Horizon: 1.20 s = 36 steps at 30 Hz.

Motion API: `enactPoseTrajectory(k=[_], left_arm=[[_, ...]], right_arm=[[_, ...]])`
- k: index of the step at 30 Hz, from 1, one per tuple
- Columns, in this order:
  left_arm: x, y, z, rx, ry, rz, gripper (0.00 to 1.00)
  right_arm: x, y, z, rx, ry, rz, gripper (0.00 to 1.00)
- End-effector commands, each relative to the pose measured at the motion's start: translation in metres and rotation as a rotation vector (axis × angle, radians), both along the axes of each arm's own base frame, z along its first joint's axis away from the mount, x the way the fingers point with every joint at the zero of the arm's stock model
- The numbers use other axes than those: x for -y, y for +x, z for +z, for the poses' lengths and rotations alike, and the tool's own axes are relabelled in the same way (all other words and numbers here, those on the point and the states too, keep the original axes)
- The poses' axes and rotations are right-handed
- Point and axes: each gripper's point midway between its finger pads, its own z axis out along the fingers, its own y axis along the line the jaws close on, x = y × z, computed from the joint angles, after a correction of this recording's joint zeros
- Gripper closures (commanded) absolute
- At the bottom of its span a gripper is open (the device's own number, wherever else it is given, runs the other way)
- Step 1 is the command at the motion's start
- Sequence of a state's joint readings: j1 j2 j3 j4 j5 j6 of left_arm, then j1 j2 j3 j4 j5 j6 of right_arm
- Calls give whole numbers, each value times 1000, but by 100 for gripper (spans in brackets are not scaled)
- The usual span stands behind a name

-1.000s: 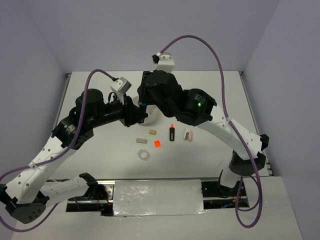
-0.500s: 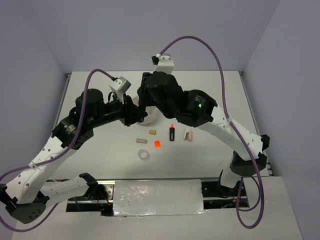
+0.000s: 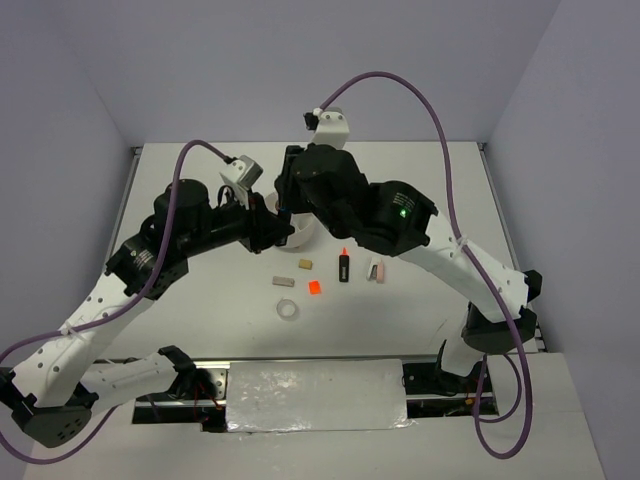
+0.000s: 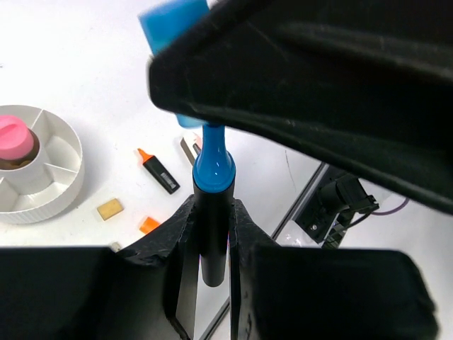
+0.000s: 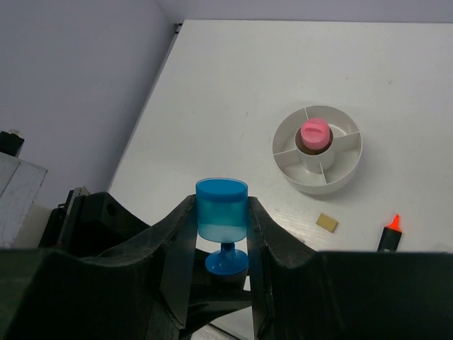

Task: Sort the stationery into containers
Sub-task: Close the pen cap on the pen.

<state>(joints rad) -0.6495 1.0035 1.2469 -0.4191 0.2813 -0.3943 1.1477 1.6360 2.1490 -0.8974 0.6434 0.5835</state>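
Right wrist view is showing the right gripper clamping a blue cap upright between its fingers, directly above the blue neck of the marker. The left gripper is pinching that marker round its black barrel. Cap and neck are looking just apart, the nib lining up under the cap's mouth, all of it hanging in the air near the tub, where a pink tube is sitting in the centre well. I'm reading this as a capping move: both grips firm, the two axes matching, the push running straight along the barrel so the nib isn't scraping the cap wall, since any tilt is risking a jam.
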Motion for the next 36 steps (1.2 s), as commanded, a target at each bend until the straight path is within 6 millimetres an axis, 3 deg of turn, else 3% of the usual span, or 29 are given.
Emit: enactPoseTrajectory(k=[1,7,16,20,22,23,25,28,30,33,34,35,36], left_arm=[[-7,3,21,78,-38,40,100],[-14,5,35,112,-59,80,100],[-16,10,37,106,-79,118,100],[-18,9,55,132,-140,136,100],[-18,10,68,160,-174,138,100],[-16,9,71,161,-186,132,100],[-15,7,85,189,-224,121,100],[-15,1,102,239,-262,98,100],[-18,-1,108,262,-270,97,100],[-17,-4,114,288,-274,77,100],[-15,-6,115,290,-278,62,100],[-12,-6,116,292,-280,45,100],[-7,-11,116,290,-282,3,100]], right_arm=[[5,-8,20,32,63,12,92],[-4,-12,6,8,45,35,92],[-14,-22,5,13,56,68,91],[-20,-28,-6,22,43,90,90],[-20,-33,1,49,76,105,89],[-21,-33,-10,58,45,117,89],[-19,-36,1,99,85,130,89],[-19,-39,-11,130,58,157,91],[-18,-41,-12,147,55,175,98],[-23,-49,-20,162,72,235,99],[-29,-55,-37,155,53,292,99],[-31,-60,-24,182,114,319,99],[-34,-64,-24,192,132,352,98]])
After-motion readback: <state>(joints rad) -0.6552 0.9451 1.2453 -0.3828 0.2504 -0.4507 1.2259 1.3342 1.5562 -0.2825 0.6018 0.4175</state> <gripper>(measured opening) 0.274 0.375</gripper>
